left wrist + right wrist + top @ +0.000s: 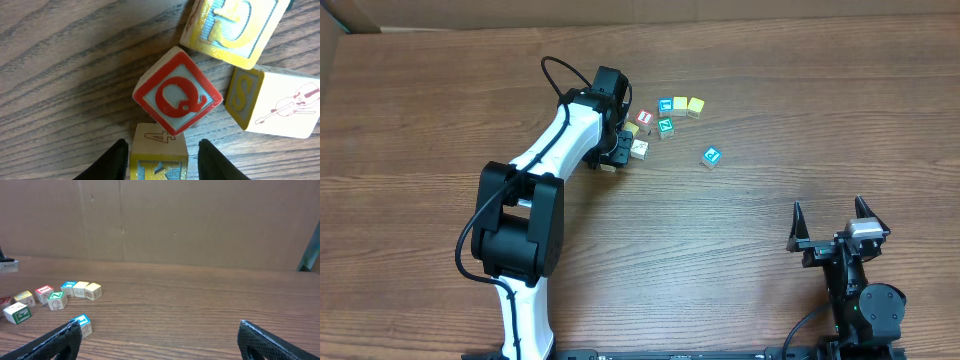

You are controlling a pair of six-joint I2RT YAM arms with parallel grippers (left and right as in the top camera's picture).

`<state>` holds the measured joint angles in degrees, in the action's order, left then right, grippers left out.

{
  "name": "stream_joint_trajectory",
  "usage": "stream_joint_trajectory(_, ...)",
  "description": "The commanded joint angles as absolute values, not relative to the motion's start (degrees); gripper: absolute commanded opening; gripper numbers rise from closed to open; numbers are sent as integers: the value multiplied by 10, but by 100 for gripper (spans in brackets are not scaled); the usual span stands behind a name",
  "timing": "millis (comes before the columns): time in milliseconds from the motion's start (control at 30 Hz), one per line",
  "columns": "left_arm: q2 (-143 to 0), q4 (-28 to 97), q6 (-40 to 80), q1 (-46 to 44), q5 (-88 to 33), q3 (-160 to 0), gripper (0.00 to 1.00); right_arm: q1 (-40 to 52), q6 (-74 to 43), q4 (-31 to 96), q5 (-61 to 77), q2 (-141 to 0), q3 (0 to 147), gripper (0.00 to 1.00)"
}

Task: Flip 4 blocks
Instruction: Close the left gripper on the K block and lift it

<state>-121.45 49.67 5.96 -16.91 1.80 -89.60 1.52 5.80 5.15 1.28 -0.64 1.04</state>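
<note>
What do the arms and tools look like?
The left arm has white links, black joints and a looping black cable; the left tool has black fingers. The right arm is black, with a grey block behind the right tool and its pointed fingers.

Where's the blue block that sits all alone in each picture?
Overhead: blue block, alone, right of the cluster.
Left wrist: not in it.
Right wrist: low left, nearest the camera.
Landmark: green Z block, also in right wrist.
</note>
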Motion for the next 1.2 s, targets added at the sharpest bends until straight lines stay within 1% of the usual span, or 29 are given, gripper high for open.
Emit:
stream_joint_trajectory(0, -1219, 496, 53, -173, 10, -895, 37, 12, 58, 48, 14, -2, 4, 100)
stream_joint_trajectory(100, -1219, 496, 53, -173, 10, -894, 37, 12, 58, 48, 14, -2, 4, 100)
stream_joint_trajectory(233, -1219, 500, 53, -173, 10, -894, 33, 12, 58, 48, 14, -2, 4, 100)
stream_joint_trajectory(367, -1219, 503, 53, -173, 11, -894, 33, 12, 58, 48, 14, -2, 4, 100)
stream_joint_trajectory(467, -1219, 500, 53, -172, 11, -894, 30, 12, 58, 48, 14, -2, 4, 100)
stream_joint_trajectory(567, -1219, 501, 53, -172, 10, -894, 29, 12, 58, 48, 14, -2, 4, 100)
stream_joint_trajectory(600, -1219, 503, 53, -173, 11, -894, 26, 12, 58, 48, 14, -2, 4, 100)
stream_joint_trajectory(667, -1219, 506, 53, -173, 10, -894, 16, 12, 58, 48, 14, -2, 4, 100)
stream_joint_trajectory(733, -1219, 507, 53, -173, 9, -894, 12, 12, 58, 48, 14, -2, 4, 100)
stream_joint_trajectory(1000, -1212, 552, 53, -173, 0, -914, 14, 12, 58, 48, 14, -2, 4, 100)
stream_joint_trajectory(1167, -1173, 584, 70, -173, -1, -928, 15, 12, 58, 48, 14, -2, 4, 100)
